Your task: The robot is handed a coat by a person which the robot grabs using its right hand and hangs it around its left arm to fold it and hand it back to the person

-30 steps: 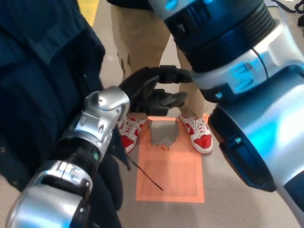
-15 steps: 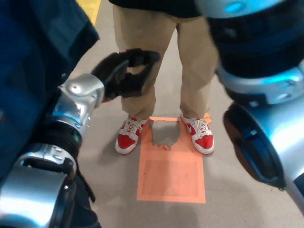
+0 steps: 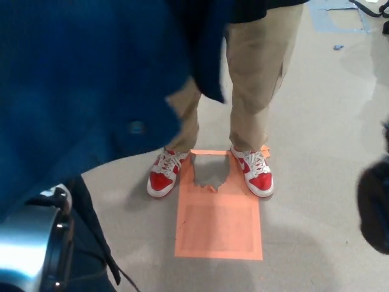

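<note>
The dark blue coat (image 3: pixel 85 91) fills the upper left of the head view, close to the camera and blurred. It drapes over my left arm, of which only a silver segment (image 3: pixel 30 243) shows at the bottom left. More dark cloth (image 3: pixel 91 243) hangs beside that segment. My left hand is hidden under the coat. A dark blurred part of my right arm (image 3: pixel 374 210) shows at the right edge, but no right hand is visible. The person (image 3: pixel 255 79) stands facing me in khaki trousers.
The person's red and white sneakers (image 3: pixel 164 176) (image 3: pixel 255 173) stand at the top corners of an orange floor marking (image 3: pixel 219 225) on the grey floor. A blue patch (image 3: pixel 334 18) lies on the floor at the far upper right.
The coat has swung across the view and now covers my left hand and forearm. My right arm has pulled away to the right edge, and its hand is still out of the picture.
</note>
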Robot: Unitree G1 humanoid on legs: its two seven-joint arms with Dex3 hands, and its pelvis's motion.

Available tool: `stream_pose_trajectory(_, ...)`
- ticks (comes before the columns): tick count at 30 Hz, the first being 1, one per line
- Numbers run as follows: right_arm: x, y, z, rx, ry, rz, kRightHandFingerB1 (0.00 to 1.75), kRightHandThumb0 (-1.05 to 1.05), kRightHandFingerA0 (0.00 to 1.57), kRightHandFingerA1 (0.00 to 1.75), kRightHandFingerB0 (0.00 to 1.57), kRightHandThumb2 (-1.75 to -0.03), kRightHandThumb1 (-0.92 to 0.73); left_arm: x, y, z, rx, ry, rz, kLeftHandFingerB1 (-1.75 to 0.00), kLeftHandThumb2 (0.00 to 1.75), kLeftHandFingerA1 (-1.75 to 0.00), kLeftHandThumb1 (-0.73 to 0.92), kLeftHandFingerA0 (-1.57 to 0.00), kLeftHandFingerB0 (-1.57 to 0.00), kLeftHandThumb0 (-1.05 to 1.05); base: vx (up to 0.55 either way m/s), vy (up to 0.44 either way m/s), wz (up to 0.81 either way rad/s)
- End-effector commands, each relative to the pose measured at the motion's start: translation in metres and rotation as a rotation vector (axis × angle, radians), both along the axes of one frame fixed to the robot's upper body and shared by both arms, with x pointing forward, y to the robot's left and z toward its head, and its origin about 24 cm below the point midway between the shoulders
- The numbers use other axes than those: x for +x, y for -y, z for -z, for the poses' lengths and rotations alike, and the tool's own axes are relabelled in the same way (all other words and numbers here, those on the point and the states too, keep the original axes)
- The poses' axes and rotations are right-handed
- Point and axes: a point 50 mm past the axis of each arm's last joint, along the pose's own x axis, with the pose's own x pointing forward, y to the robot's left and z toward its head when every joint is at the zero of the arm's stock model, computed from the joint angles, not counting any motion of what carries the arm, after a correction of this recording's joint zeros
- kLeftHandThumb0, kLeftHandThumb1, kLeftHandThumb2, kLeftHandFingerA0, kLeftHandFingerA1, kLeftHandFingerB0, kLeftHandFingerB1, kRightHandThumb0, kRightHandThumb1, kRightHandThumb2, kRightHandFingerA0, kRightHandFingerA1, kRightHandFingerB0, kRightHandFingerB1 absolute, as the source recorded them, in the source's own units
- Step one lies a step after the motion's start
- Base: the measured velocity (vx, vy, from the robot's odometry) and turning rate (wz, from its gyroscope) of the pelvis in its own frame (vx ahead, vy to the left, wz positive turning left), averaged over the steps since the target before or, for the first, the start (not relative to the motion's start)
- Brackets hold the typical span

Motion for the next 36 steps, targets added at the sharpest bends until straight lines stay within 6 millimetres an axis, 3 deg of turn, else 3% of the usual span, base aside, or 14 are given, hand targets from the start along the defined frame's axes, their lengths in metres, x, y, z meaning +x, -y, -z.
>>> stream_pose_trajectory(1, 0.006, 0.091, 0.063, 0.086, -0.285, 0.010, 0.81, -0.32, 1.30, 0.65, 1.21, -0.68, -0.83, -0.001, -0.043, -0.019, -0.012, 0.089, -0.108, -0.24, 1.05, -0.26, 0.74, -0.07, -0.08, -0.85, 0.00, 0.000, 0.00)
stream_pose_trajectory(7, 0.010, 0.108, 0.118, 0.076, -0.411, 0.119, 0.74, -0.34, 1.31, 0.67, 1.28, -0.64, -0.83, -0.002, -0.045, -0.019, -0.010, 0.099, -0.107, -0.27, 1.04, -0.29, 0.73, -0.09, -0.09, -0.85, 0.00, 0.000, 0.00)
stream_pose_trajectory(8, 0.012, 0.112, 0.136, 0.086, -0.449, 0.144, 0.75, -0.33, 1.28, 0.71, 1.25, -0.64, -0.83, -0.002, -0.046, -0.020, -0.011, 0.098, -0.109, -0.24, 0.68, -0.25, 0.87, -0.10, -0.09, -0.75, 0.00, 0.000, 0.00)
stream_pose_trajectory(10, 0.014, 0.116, 0.150, 0.128, -0.484, 0.126, 0.78, -0.31, 1.29, 0.69, 1.23, -0.67, -0.82, -0.002, -0.047, -0.019, -0.010, 0.096, -0.110, -0.24, 0.68, -0.25, 0.87, -0.10, -0.10, -0.76, 0.00, 0.000, 0.00)
stream_pose_trajectory(11, 0.014, 0.118, 0.161, 0.144, -0.511, 0.137, 0.82, -0.32, 1.27, 0.75, 1.22, -0.65, -0.84, -0.003, -0.048, -0.018, -0.009, 0.095, -0.110, -0.29, 1.04, -0.29, 0.73, -0.09, -0.09, -0.85, 0.00, 0.000, 0.00)
stream_pose_trajectory(12, 0.017, 0.122, 0.179, 0.148, -0.553, 0.193, 0.99, -0.30, 1.18, 0.98, 1.13, -1.06, -0.69, -0.003, -0.049, -0.018, -0.016, 0.098, -0.113, -0.31, 1.03, -0.30, 0.71, -0.05, -0.10, -0.83, 0.00, 0.000, 0.00)
stream_pose_trajectory(13, 0.017, 0.124, 0.187, 0.147, -0.569, 0.217, 0.99, -0.30, 1.18, 0.98, 1.13, -1.06, -0.69, -0.003, -0.049, -0.017, -0.019, 0.099, -0.114, -0.31, 1.03, -0.30, 0.71, -0.05, -0.10, -0.83, 0.00, 0.000, 0.00)
stream_pose_trajectory(14, 0.018, 0.125, 0.197, 0.175, -0.597, 0.215, 0.95, -0.30, 1.23, 0.89, 1.19, -0.67, -0.84, -0.003, -0.049, -0.017, -0.020, 0.099, -0.116, -0.32, 1.03, -0.31, 0.70, -0.05, -0.10, -0.83, 0.00, 0.000, 0.00)
stream_pose_trajectory(22, 0.019, 0.117, 0.285, 0.177, -0.888, 0.273, 0.91, -0.32, 1.28, 0.78, 1.21, -0.66, -0.80, -0.003, -0.051, -0.021, -0.018, 0.119, -0.122, -0.26, 0.67, -0.27, 0.84, -0.11, -0.11, -0.78, 0.00, 0.000, 0.00)
stream_pose_trajectory(30, 0.009, 0.088, 0.373, -0.800, -1.188, 0.208, 0.87, -0.38, 1.15, 0.55, 1.16, -0.67, -0.83, -0.001, -0.048, -0.030, 0.002, 0.141, -0.097, -0.26, 0.67, -0.27, 0.87, -0.11, -0.11, -0.77, 0.00, 0.000, 0.00)
stream_pose_trajectory(31, 0.006, 0.088, 0.386, -0.899, -1.187, 0.227, 0.83, -0.35, 0.92, 0.73, 0.99, -0.89, -0.60, -0.001, -0.047, -0.030, 0.006, 0.142, -0.093, -0.26, 0.68, -0.26, 0.87, -0.11, -0.12, -0.77, 0.00, 0.000, 0.00)
stream_pose_trajectory(33, 0.000, 0.093, 0.414, -1.229, -1.219, 0.229, 0.47, -0.62, 0.76, 0.45, 0.75, -0.66, -0.84, -0.001, -0.047, -0.030, 0.012, 0.142, -0.081, -0.27, 0.67, -0.27, 0.88, -0.10, -0.10, -0.76, 0.00, 0.000, 0.00)
stream_pose_trajectory(34, -0.001, 0.095, 0.418, -1.306, -1.236, 0.209, 0.49, -0.75, 0.50, 0.56, 0.40, -1.08, -0.71, -0.001, -0.046, -0.031, 0.018, 0.147, -0.078, -0.26, 0.68, -0.26, 0.88, -0.10, -0.11, -0.76, 0.00, 0.000, 0.00)
stream_pose_trajectory(36, -0.002, 0.104, 0.426, -1.456, -1.349, 0.227, 0.13, -0.87, 0.00, 0.15, 0.00, -1.02, -0.58, 0.000, -0.044, -0.034, 0.007, 0.147, -0.075, -0.26, 0.68, -0.26, 0.87, -0.11, -0.11, -0.76, 0.00, 0.000, 0.00)
